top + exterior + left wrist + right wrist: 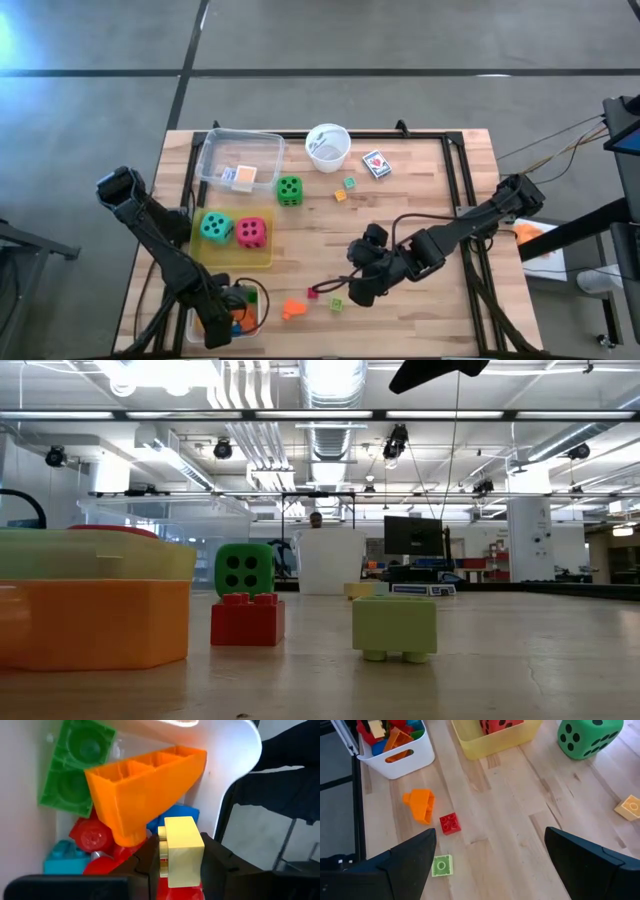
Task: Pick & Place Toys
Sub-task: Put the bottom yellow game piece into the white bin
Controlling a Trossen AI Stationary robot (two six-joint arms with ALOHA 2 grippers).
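My left gripper reaches down into the white bin at the table's near left and is shut on a pale yellow block. Below it lie an orange block, a green block and red, blue and teal blocks. My right gripper is open and empty above the table. Just to its left lie a small red block, a light green block and an orange block. The green die sits on the table. The teal die and red die sit in the yellow tray. My left gripper pinches the yellow block by two opposite sides, one finger on each. The fingers come from above, pointing down into the bin. The block sits upright just over the heap of blocks; whether it rests on them cannot be told.
A clear tray with a card pack stands at the far left and a white cup beside it. Another card pack and two small blocks lie at the far middle. Bare wood stretches to the right.
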